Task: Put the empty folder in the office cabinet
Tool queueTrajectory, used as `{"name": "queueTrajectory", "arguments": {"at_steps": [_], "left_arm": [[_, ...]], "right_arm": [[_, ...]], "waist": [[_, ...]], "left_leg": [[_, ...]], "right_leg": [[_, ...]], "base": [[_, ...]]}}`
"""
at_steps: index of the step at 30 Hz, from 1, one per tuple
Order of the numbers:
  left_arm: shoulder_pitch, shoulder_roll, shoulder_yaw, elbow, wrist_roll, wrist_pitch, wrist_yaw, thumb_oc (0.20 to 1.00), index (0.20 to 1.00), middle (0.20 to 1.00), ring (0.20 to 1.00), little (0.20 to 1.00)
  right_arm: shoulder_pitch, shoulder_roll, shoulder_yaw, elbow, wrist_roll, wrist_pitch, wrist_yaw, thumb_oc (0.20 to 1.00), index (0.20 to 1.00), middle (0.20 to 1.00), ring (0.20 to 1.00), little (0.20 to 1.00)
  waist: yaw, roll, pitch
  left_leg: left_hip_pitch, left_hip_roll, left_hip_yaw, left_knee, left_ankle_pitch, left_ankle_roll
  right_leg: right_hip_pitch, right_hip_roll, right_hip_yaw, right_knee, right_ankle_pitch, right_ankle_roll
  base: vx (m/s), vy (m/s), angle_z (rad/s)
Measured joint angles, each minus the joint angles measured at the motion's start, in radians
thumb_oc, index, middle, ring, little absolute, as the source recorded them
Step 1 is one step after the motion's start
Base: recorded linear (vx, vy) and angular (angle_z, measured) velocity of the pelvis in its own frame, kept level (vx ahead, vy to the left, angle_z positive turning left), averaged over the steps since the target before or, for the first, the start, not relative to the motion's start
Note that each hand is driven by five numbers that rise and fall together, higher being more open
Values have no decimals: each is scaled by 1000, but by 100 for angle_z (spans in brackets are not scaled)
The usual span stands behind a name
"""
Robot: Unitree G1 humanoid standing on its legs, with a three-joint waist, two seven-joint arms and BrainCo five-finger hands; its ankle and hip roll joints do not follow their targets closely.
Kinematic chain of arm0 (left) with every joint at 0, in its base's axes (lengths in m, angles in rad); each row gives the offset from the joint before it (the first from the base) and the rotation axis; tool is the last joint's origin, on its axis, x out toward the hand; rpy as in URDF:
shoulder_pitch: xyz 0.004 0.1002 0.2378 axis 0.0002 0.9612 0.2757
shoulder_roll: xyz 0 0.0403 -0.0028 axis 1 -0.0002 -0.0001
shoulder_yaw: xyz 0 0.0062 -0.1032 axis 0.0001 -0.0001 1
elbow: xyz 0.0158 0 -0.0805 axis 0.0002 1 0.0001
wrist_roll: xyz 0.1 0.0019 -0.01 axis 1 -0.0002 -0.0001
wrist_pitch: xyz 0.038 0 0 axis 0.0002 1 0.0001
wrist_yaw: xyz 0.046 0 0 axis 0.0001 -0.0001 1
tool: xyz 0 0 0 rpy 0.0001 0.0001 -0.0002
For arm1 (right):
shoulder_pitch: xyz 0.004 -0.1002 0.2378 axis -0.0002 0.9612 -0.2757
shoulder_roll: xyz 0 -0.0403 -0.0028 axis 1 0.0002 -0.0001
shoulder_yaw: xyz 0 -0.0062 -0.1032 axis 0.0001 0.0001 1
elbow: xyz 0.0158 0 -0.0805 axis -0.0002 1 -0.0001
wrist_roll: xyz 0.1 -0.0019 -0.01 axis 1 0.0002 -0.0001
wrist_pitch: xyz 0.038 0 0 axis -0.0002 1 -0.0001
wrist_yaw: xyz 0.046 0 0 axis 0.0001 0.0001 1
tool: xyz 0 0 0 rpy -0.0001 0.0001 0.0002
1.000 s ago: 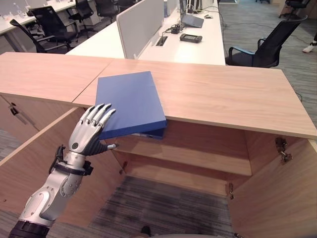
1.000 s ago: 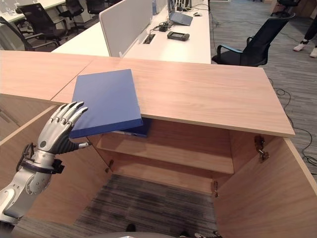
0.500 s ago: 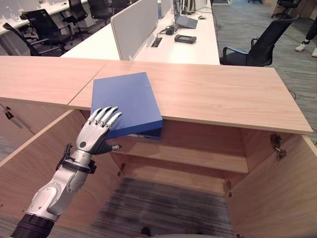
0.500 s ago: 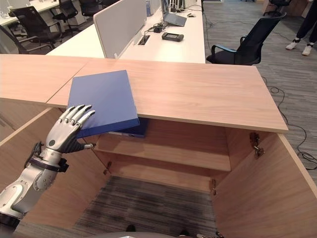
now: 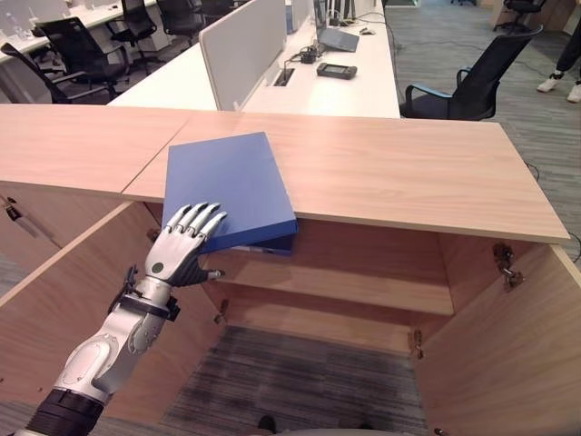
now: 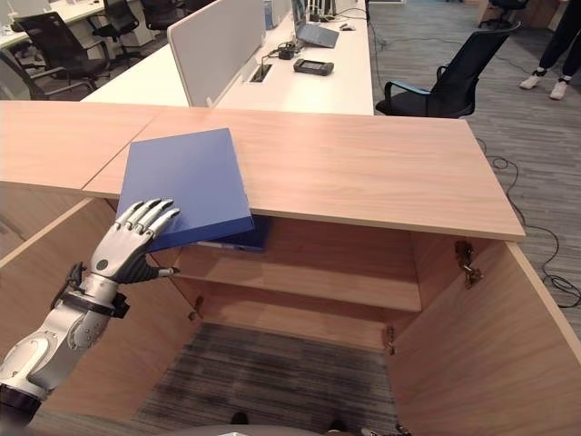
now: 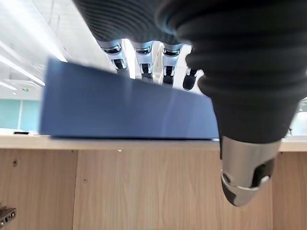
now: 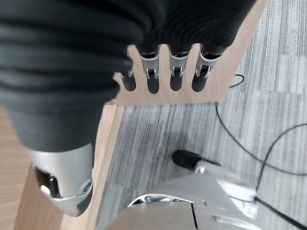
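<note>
A blue folder (image 5: 227, 186) lies flat on the wooden cabinet top (image 5: 408, 173), its near end overhanging the front edge above the open cabinet. My left hand (image 5: 177, 254) reaches up from below at the folder's near left corner. Its straight fingers (image 7: 144, 62) rest on the cover (image 7: 124, 108), and the thumb (image 7: 247, 172) sticks out underneath, apart from the folder. The hand is open. My right hand (image 8: 175, 72) hangs low beside a cabinet door with relaxed, straight fingers and holds nothing.
Both cabinet doors stand open, the left door (image 5: 64, 291) and the right door (image 5: 508, 354). Inside is a shelf holding another blue folder, over carpet floor. Behind the cabinet stand a white desk with a divider (image 5: 245, 45) and a black office chair (image 5: 472, 77).
The view has shifted a little. My left hand's fingers have slid slightly further onto the folder's near corner; the folder stays on the cabinet top.
</note>
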Motion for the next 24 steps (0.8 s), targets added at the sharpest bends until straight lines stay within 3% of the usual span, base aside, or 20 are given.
{"name": "queueTrajectory", "arguments": {"at_steps": [12,24], "left_arm": [[-45,0,-44,42,41,29,0,1000,1000,1000,1000,1000],[-106,0,-77,74,67,40,0,1000,1000,1000,1000,1000]], "right_arm": [[-1,-1,0,0,0,8,0,1000,1000,1000,1000,1000],[-2,-2,0,0,0,8,0,1000,1000,1000,1000,1000]], "waist": [[-25,0,0],[-24,-1,0]], "left_leg": [[1,1,9,0,-1,1],[3,0,17,0,-1,1]], "right_leg": [[-4,0,8,0,3,0],[-5,0,14,0,6,-1]], "base": [[0,1,0],[-1,1,0]]}}
